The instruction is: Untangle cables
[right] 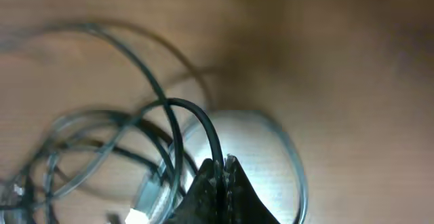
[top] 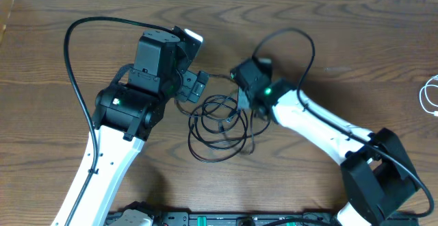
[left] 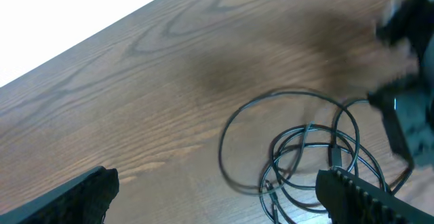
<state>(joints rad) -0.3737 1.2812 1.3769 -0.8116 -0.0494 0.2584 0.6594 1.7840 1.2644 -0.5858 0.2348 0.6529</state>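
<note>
Wide bare tabletop (top: 342, 20) along the far side and toward the right, passable as far as the white cable (top: 430, 96) at the right edge. Crowded in the middle: black cable loops (top: 219, 127) sprawled flat between left pincer (top: 194, 87) and right pincer (top: 244, 103), with little room between the two. Left pincer spread wide at the loops' left rim; right pincer clamped onto one strand. Barred on the left by a thick arm cord (top: 72, 61) arching outward, and behind the right wrist by another (top: 304, 44). Free wood at front centre, near side of the loops.
</note>
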